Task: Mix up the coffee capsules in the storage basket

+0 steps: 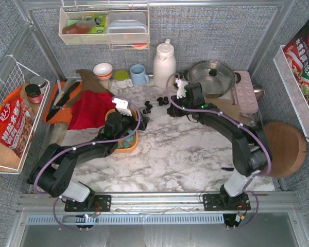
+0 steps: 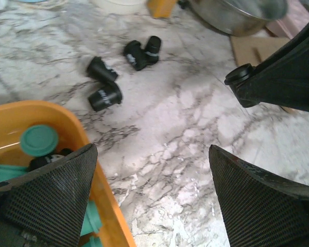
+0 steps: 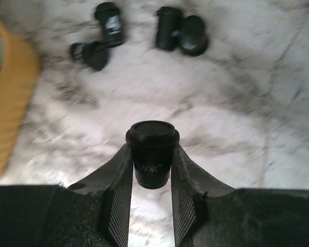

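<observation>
my right gripper [image 3: 152, 157] clamps a black capsule [image 3: 152, 136] (upright, frame centre). my left gripper [image 2: 152, 154] gapes wide, storage basket [image 2: 67, 116] at lower left.

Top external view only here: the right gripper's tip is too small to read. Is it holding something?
Observer: Yes, the right gripper is shut on one upright black coffee capsule.
Reviewer: Loose ones nearby?
Observer: Four black capsules lie on the marble table ahead, in two pairs.
Reviewer: And the left gripper?
Observer: Open and empty, one finger above the orange storage basket, where teal capsules sit.
</observation>
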You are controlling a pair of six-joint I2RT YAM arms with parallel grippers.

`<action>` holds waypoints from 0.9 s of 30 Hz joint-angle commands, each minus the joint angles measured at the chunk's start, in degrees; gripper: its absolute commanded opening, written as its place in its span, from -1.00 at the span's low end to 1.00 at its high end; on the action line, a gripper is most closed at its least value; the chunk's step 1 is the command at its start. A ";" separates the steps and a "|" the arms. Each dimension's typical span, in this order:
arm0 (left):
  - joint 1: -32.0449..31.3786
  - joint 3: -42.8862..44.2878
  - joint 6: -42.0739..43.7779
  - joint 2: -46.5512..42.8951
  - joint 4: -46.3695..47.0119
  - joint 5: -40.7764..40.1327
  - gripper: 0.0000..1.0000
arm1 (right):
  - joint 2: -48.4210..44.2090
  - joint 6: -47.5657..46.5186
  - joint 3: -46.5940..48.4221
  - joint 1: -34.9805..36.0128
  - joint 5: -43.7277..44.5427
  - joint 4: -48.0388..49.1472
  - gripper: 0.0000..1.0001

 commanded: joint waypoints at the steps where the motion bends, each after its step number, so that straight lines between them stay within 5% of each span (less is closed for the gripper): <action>1: -0.95 -4.24 7.66 0.50 17.39 11.97 0.93 | -8.99 10.36 -8.91 1.39 -10.21 11.96 -0.66; 12: -6.67 -11.26 29.70 -0.32 27.77 22.46 0.98 | -24.99 14.82 -19.42 9.49 -11.09 12.28 -0.66; 27: -12.31 -15.20 39.90 -2.23 32.36 17.59 0.97 | -23.50 17.06 -19.88 14.39 -10.95 10.97 -0.64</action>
